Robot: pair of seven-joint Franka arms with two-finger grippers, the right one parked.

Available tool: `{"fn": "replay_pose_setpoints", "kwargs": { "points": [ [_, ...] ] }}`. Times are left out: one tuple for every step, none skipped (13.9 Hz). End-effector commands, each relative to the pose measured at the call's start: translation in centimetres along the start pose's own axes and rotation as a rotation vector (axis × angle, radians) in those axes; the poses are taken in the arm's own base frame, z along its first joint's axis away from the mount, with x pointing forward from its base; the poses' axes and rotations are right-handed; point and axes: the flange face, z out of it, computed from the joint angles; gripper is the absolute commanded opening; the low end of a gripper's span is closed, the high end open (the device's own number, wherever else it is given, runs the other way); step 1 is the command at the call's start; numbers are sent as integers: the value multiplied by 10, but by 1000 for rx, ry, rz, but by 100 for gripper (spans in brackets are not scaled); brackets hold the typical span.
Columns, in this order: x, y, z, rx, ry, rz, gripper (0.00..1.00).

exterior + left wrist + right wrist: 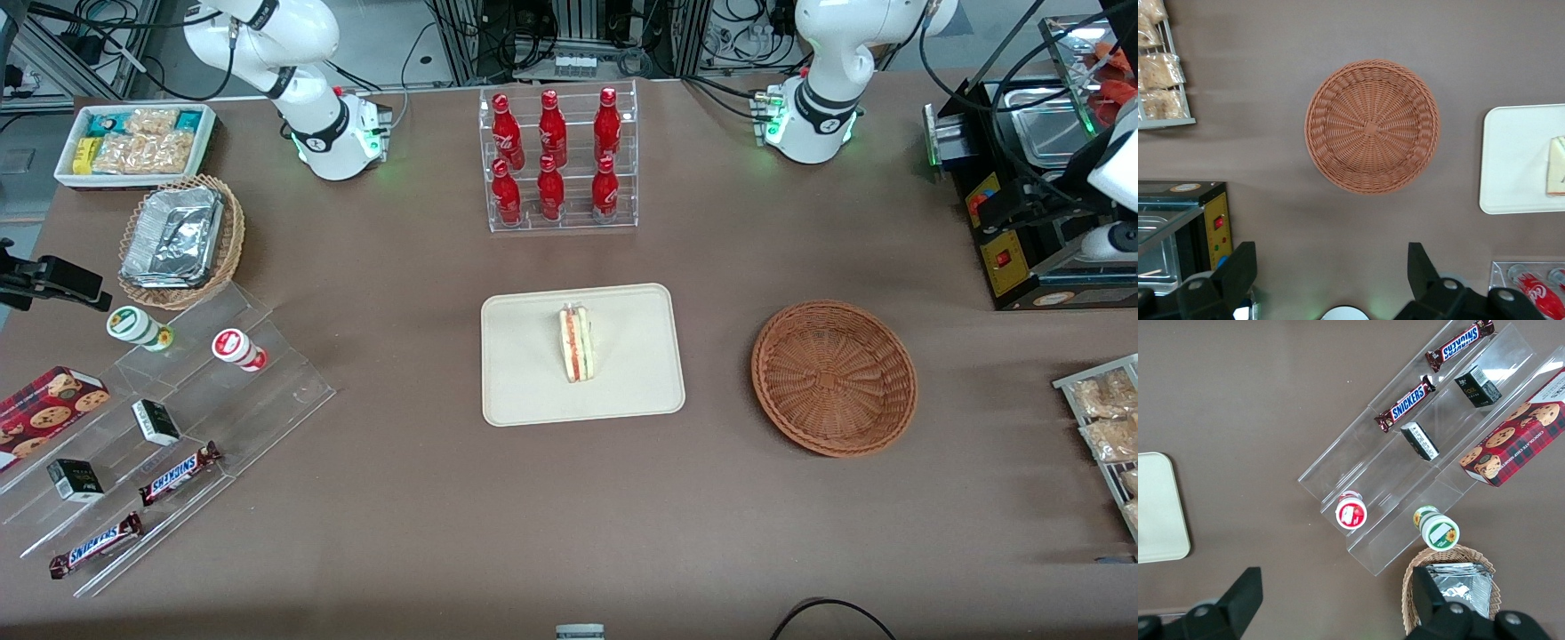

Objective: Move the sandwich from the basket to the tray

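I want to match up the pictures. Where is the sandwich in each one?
Front view: the sandwich lies on the tray, in its middle.
Left wrist view: only the sandwich's pale end shows, on the tray; the open hand hangs above the table beside the empty basket.
Right wrist view: not in it.
Shared landmark: the tray.
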Motion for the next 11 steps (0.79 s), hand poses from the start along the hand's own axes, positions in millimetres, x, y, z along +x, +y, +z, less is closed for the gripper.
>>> {"fn": "replay_pose_setpoints", "kwargs": {
  "points": [
    [-11,-8,-3,-20,0,0,100],
    [-11,-9,-7,-22,8,4,100],
    [-9,-11,-9,-21,8,3,100],
    [-6,-9,-7,-19,5,1,100],
    [-6,-6,-7,-19,3,4,100],
    [-4,-4,-2,-17,-4,7,100],
    [-1,2,3,-16,-18,16,100],
    [0,6,6,-17,-23,15,100],
    [3,11,12,-16,-35,12,100],
    [4,16,14,-13,-41,22,100],
    [4,18,16,-10,-47,26,100]
  ]
}}
